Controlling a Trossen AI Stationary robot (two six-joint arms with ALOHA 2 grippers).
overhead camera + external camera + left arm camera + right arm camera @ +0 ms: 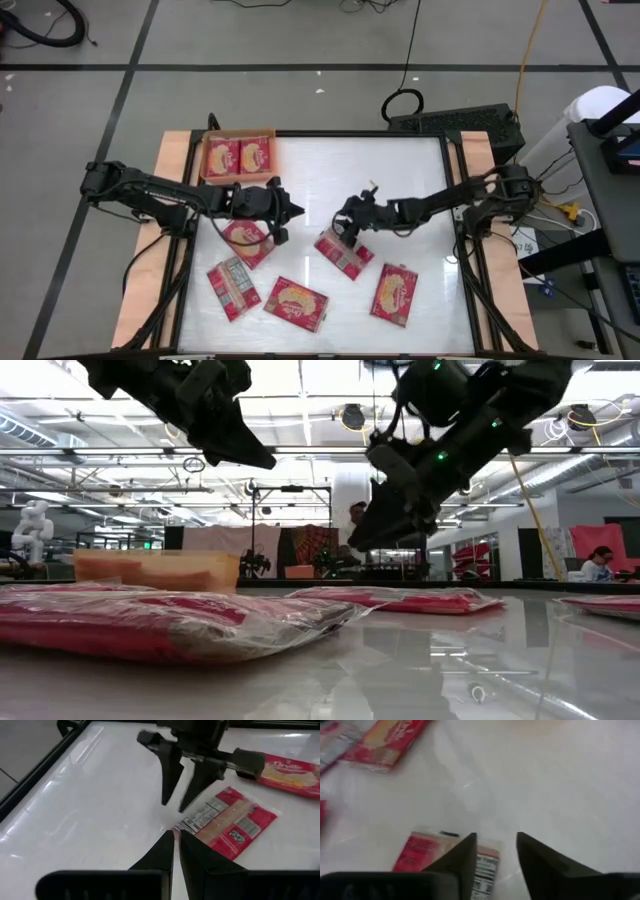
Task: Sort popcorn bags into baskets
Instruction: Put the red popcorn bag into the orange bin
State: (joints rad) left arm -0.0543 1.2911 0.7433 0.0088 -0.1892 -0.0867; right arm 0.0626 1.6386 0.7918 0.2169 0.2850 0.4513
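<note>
Bright overhead light, glossy glare, blurred wrist view

**Room round the table**

We see a grey tiled floor [300,40] w/ dark seams, black cables [405,95] looped on it, and a yellow cord [530,50]. Level view: long ceiling strip lights [300,385], metal rails overhead, a white humanoid figure [30,525] far off, and a seated person [600,563] at the room's edge.

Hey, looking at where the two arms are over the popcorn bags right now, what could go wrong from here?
1. The right tool hangs open above the edge of a back-side-up popcorn bag; closing there may pinch only the film and slip.
2. The left tool, shut and empty, points toward the right one; the arms might collide.
3. The orange basket already holds two bags, so another may overhang.
</note>
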